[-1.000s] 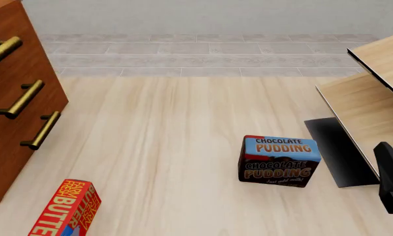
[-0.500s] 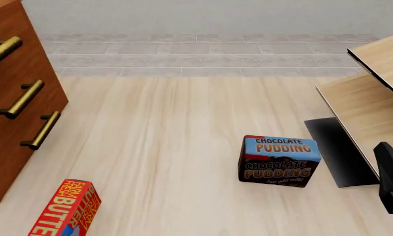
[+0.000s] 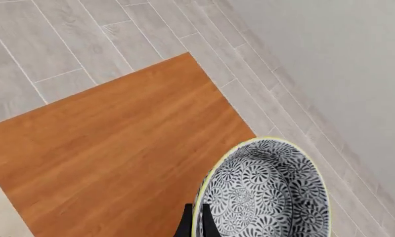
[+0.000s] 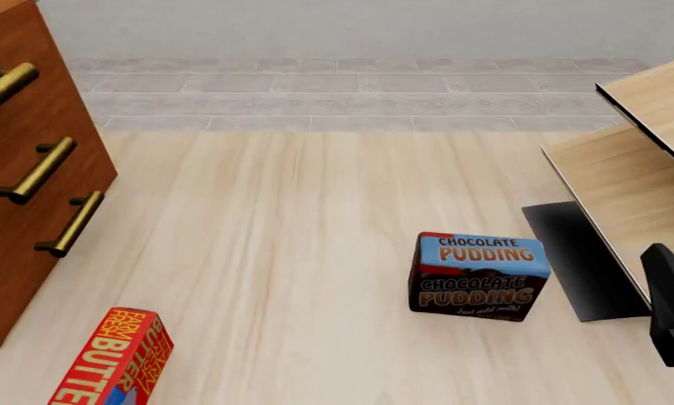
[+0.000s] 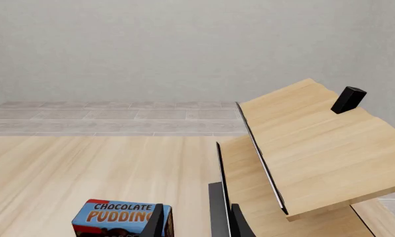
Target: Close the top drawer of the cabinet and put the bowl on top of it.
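Reddish-brown wood fills the left wrist view: we are looking down on the flat top of the tall wooden cabinet (image 3: 111, 148), and the round deep bowl with the grey-and-white floral pattern and pale yellowish rim (image 3: 266, 192) hangs over that top near one corner, tipped so that we see into it. The left gripper (image 3: 196, 224) pinches the bowl's wall at the rim, one dark finger on either side of it. Whether the bowl already touches the wood we cannot tell.

In the front view the uppermost drawer front with its brass bar handle (image 4: 2, 89) appears flush with the two below, so we judge the closing done.

We take the bowl for glazed ceramic: stiff, smooth, likely slippery and breakable, with its weight hanging off a one-sided rim hold. We would level it and lower it gently before letting go.

The right gripper (image 5: 196, 222) sits low near the blue-and-brown chocolate pudding box (image 4: 477, 276) and the pale light-wood shelf unit (image 4: 635, 181), fingers parted with nothing between them.
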`<state>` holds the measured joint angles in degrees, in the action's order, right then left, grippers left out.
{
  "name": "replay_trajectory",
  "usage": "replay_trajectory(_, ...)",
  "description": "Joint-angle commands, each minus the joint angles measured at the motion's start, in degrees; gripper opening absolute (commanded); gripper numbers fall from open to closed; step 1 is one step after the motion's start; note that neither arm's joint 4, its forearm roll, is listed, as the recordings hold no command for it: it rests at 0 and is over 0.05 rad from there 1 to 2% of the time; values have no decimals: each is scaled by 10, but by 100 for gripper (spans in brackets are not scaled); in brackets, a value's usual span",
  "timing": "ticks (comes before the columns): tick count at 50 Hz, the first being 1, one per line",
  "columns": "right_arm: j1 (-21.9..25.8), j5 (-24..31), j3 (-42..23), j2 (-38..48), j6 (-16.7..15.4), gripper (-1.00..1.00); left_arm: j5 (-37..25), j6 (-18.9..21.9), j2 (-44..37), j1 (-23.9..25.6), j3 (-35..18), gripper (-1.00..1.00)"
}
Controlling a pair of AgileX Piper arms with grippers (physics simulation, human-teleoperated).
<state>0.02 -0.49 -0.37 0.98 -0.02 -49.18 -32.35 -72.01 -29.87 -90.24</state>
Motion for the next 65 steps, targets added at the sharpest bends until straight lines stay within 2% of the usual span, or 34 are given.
replay_trajectory(1,0,2,1,-3,0,100,23,0,-13,-22,13,-100)
replay_trajectory(5,0,2,1,-3,0,100,30,1,-22,-29,12,-100)
replay_trajectory(7,0,2,1,-3,0,100,66,0,-12,-31,61,-100)
replay_trajectory(22,0,2,1,-3,0,100,92,7,-40,-54,66,-100)
replay_trajectory(50,0,2,1,-3,0,100,105,26,-52,-60,84,-100)
replay_trajectory(51,0,2,1,-3,0,100,102,26,-51,-59,80,100)
replay_trajectory(64,0,2,1,-3,0,100,83,21,-31,-50,63,100)
replay_trajectory(65,0,1,1,-3,0,100,39,19,-36,-48,7,100)
